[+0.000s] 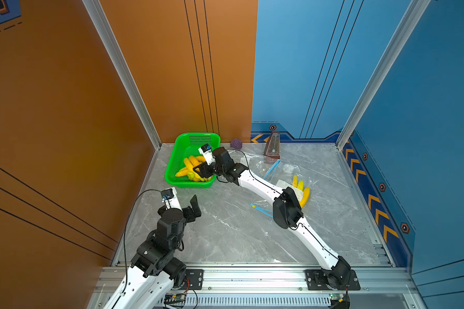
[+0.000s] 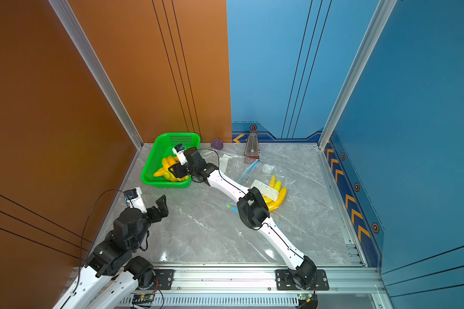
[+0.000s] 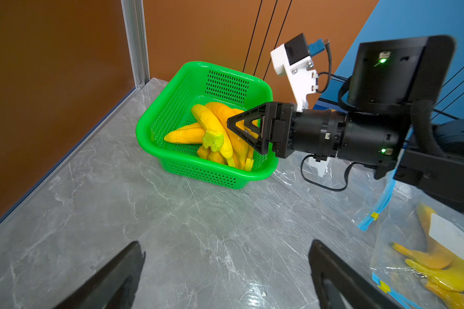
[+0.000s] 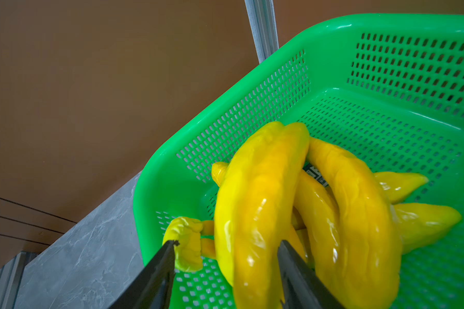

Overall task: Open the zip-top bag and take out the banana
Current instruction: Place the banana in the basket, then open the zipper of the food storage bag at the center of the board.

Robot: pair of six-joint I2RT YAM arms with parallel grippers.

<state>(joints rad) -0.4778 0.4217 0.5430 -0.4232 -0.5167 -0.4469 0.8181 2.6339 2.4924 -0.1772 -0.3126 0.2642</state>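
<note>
Done so far: a bunch of yellow bananas (image 4: 263, 200) is already lying in the green basket (image 4: 386, 22), so this part is looking finished. A flat clear bag (image 1: 263, 164) is lying near the metronome (image 1: 273, 145), and I am seeing no banana in it.
Right claw (image 4: 227, 242): it is hanging over the basket with its fingers standing apart on both sides of the top banana. In my judgement it is not squeezing it, and the fruit is resting on the pile.
Left claw (image 3: 227, 244): it is waiting wide open above the bare surface (image 1: 239, 235) and is holding nothing.
Left to do: a second bag (image 1: 287, 184) is lying on the surface with more bananas (image 1: 306, 195) inside, partly under the right arm (image 1: 260, 187). I cannot tell if its blue zip is open.
Surface: grey stone pattern, smooth, and it is reflecting the light.
Room: an orange wall (image 1: 65, 107) is standing at the left and a blue wall (image 1: 306, 67) at the right. A purple cube (image 1: 236, 143) is sitting at the back edge.
</note>
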